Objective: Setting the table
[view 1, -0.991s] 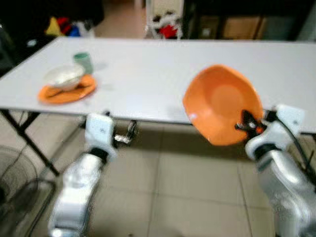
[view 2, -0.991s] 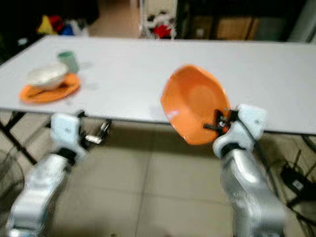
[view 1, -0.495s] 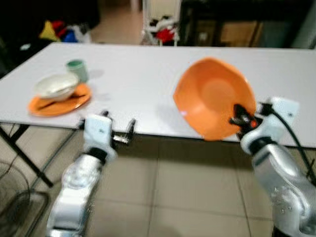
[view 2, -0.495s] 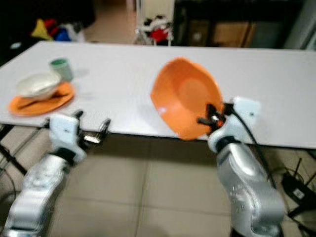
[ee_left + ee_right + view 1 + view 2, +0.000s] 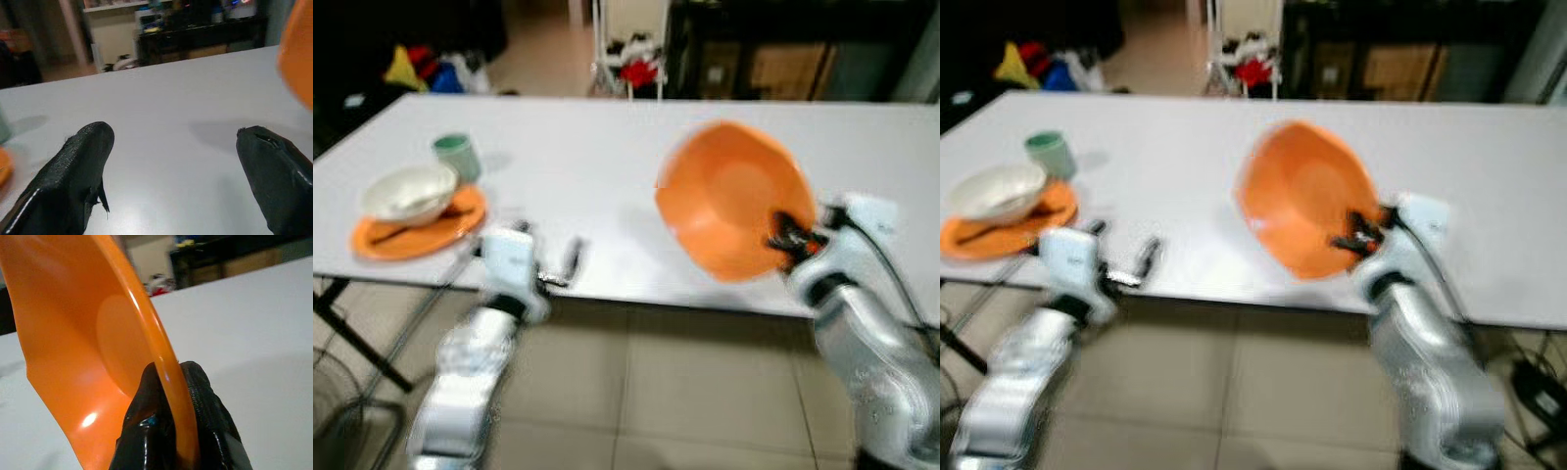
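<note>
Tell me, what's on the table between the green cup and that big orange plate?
Nothing: bare white table lies between the cup and the plate, seen in both eye views.

The orange plate (image 5: 88,357) I pinch looks like glossy plastic (one highlight), over a smooth matt white table (image 5: 587,166).

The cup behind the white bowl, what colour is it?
The cup is pale green, clearest in the left eye view.
</note>
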